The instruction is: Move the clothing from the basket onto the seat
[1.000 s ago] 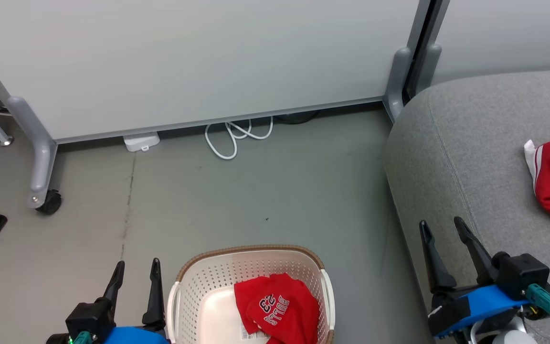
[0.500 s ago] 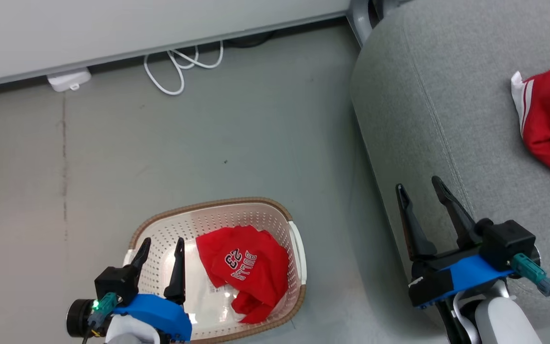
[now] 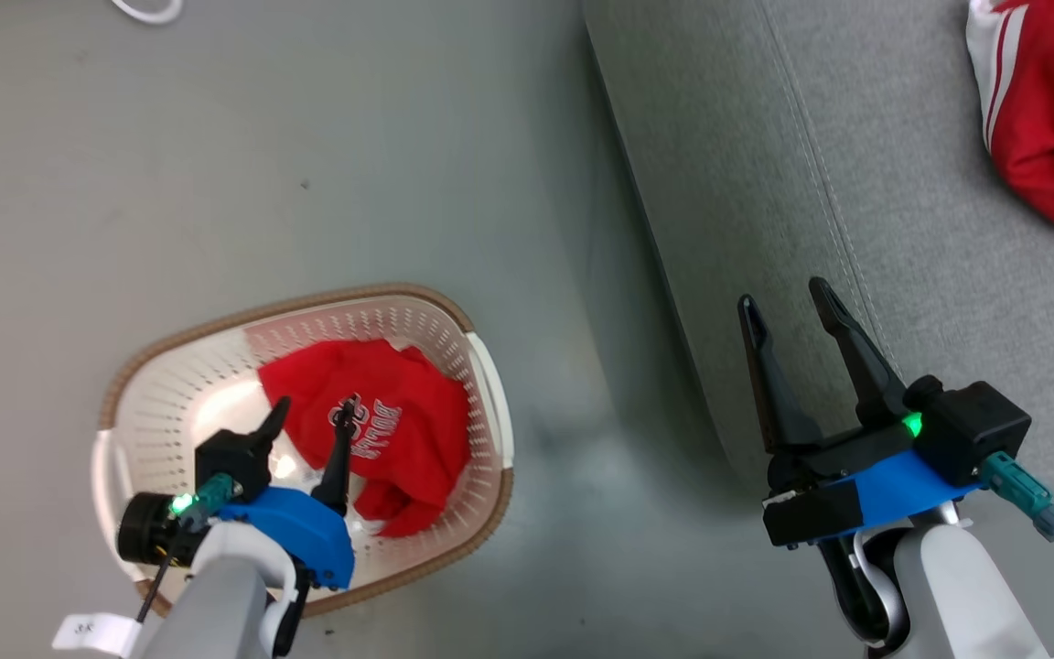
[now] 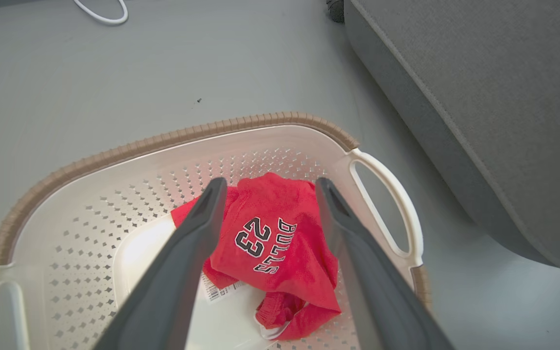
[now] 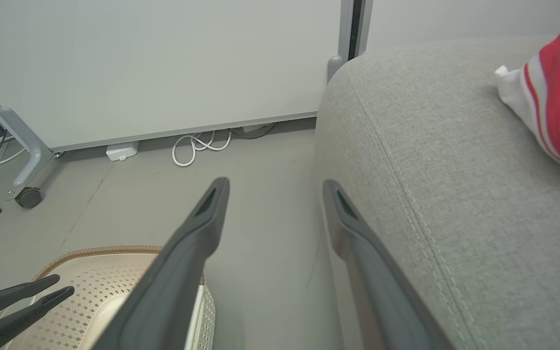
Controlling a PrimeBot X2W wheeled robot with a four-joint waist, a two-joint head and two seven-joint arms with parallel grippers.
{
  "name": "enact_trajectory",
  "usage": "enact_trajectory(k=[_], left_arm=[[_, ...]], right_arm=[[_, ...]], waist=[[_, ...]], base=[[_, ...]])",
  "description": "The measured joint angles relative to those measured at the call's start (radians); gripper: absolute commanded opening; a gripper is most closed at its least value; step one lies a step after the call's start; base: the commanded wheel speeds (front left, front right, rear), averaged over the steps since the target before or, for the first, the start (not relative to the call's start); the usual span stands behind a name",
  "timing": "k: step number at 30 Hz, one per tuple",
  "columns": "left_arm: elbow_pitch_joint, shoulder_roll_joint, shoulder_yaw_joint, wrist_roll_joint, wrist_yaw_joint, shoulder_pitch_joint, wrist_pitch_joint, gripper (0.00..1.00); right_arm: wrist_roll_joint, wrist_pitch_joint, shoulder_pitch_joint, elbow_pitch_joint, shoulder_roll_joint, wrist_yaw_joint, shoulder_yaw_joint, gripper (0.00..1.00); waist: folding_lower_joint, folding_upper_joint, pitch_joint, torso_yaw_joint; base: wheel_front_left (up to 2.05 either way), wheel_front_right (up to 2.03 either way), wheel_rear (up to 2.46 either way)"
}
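The clothing point(image 3: 417, 412) is only half moved, as I judge it: one piece lies on the seat and one is not yet taken out.

The seat point(image 3: 856, 137) is the biggest thing here. Its rounded edge lies under and ahead of the right gripper point(image 3: 783, 293), whose fingers stand wide apart and hold nothing. The striped garment point(image 3: 1048, 119) rests on the seat well beyond these fingertips and off to their right.

The basket point(image 3: 289, 302) stands on the floor point(image 3: 307, 137), directly below the left gripper point(image 3: 312, 407). In the left wrist view its brown rim curves beyond the fingertips.

The shirt point(image 4: 270, 228) with "BULLS 23" lies crumpled on the basket bottom, straight ahead of the left gripper and framed between its two fingers. These fingers are open to a gap much narrower than the shirt, and they grip nothing. Whether the tips touch the cloth already, I cannot tell.

The step in hand seems to be the reach for this second piece. The next move calls for lowering the left gripper into the cloth, closing on a thick fold and not on the basket bottom, and then lifting clear above the rim before carrying it to the seat.
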Motion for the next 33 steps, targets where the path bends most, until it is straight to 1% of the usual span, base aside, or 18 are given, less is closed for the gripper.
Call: enact_trajectory(k=[10, 18, 23, 25, 30, 33], left_arm=[[0.098, 0.058, -0.081, -0.006, 0.0, -0.113, 0.0, 1.0], [0.189, 0.11, -0.135, 0.022, 0.0, -0.19, 0.0, 1.0], [0.237, 0.12, -0.161, 0.044, 0.001, -0.234, 0.0, 1.0], [0.257, 0.121, -0.17, 0.056, 0.016, -0.252, 0.004, 1.0], [0.303, 0.122, -0.191, 0.084, 0.079, -0.294, 0.011, 1.0], [0.331, 0.116, -0.203, 0.091, 0.091, -0.313, 0.021, 1.0]], right_arm=[[0.053, -0.049, -0.035, 0.026, 0.0, 0.0, 0.032, 1.0], [0.095, -0.068, -0.062, 0.043, 0.0, 0.0, 0.069, 1.0], [0.105, -0.073, -0.067, 0.043, 0.0, 0.0, 0.074, 1.0], [0.108, -0.073, -0.067, 0.036, 0.0, 0.0, 0.072, 1.0], [0.11, -0.074, -0.062, 0.011, 0.0, 0.0, 0.07, 1.0], [0.11, -0.074, -0.057, 0.003, 0.0, 0.0, 0.072, 1.0]], waist=[[-0.0001, 0.0, 0.155, -0.086], [-0.0001, 0.0, 0.235, -0.143], [-0.0001, 0.0, 0.27, -0.165], [-0.0001, 0.0, 0.278, -0.165], [-0.0001, 0.0, 0.294, -0.161], [-0.0002, 0.0, 0.301, -0.158]], base=[[0.0, 0.0, 0.0], [0.0, 0.0, 0.0], [0.0, 0.0, 0.0], [0.0, 0.0, 0.0], [0.0, 0.0, 0.0], [0.0, 0.0, 0.0]])
